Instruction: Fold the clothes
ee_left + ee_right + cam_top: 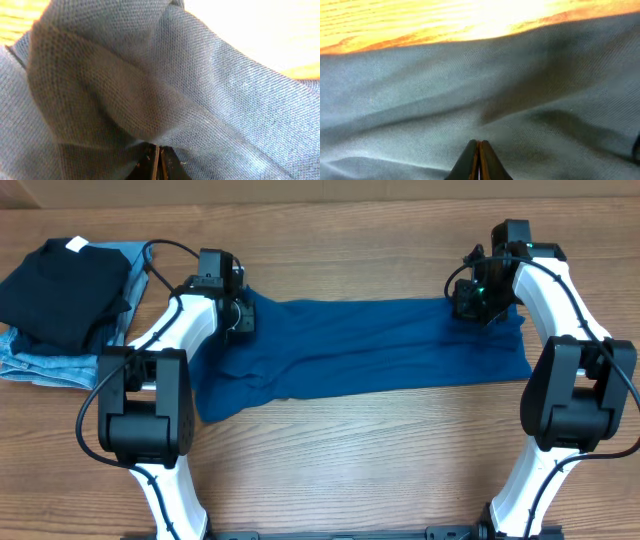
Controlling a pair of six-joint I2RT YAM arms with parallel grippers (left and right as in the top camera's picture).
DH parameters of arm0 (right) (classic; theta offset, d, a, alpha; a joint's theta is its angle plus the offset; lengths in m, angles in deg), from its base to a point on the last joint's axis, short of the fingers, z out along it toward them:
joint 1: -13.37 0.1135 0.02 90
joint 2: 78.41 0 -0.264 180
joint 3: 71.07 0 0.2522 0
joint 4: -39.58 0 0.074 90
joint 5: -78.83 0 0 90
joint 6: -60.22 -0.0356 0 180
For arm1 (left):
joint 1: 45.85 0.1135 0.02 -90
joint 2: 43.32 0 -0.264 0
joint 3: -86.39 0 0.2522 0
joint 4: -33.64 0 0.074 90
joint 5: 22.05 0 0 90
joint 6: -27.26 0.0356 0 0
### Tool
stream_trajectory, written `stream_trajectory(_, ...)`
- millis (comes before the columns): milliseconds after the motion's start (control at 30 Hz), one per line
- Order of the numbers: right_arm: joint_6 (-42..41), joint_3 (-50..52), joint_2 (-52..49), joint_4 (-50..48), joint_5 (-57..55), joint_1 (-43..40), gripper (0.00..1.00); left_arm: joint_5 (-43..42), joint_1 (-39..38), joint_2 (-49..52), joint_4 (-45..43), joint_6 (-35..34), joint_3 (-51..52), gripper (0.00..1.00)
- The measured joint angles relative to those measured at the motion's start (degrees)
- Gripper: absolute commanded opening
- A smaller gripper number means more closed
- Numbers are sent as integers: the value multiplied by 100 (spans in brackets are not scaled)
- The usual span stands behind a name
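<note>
Closest to the left wrist lens, the left tool [159, 152] is seen narrow, its two dark fingers pressed together at the bottom edge of the view. A raised bunch of the teal-blue shirt [150, 80] is pinched at their tips and draped over them, so that almost the whole view is filled with cloth. Only slivers of the wooden surface [260, 30] are shown at the top corners.

In the right wrist view the right tool [479, 147] is likewise seen narrow, finger against finger, with soft creases of the shirt drawn in towards the tips. Beyond the cloth, a strip of bright wood is visible along the top.

From overhead, the shirt is seen laid out as a long band across the middle of the surface, with each tool set on its far edge, the left at one end and the right at the other. The near left corner of the band is spread wider towards the front.

Well apart, at the far left corner, a black folded garment [65, 290] with a white tag [76, 246] is stacked on light-blue jeans [40, 365].
</note>
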Motion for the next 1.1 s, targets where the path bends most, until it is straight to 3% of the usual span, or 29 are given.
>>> stream_trajectory(500, -203, -9, 0, -520, -734, 0, 19, 525, -15, 149, -260, 378, -420, 4)
stream_trajectory(667, -291, -221, 0, -258, -772, 0, 23, 544, 13, 195, 1255, 444, -1615, 4)
stream_trajectory(833, -398, -358, 0, -35, -778, 0, 37, 389, 2, 153, 3222, 50, -3246, 4)
stream_trajectory(967, -466, -361, 0, 59, -778, 0, 39, 127, -129, 68, 3906, -173, -3252, 4)
stream_trajectory(1100, -472, -361, 0, 195, -776, 0, 40, 37, -422, 70, 4015, -254, -2483, 4)
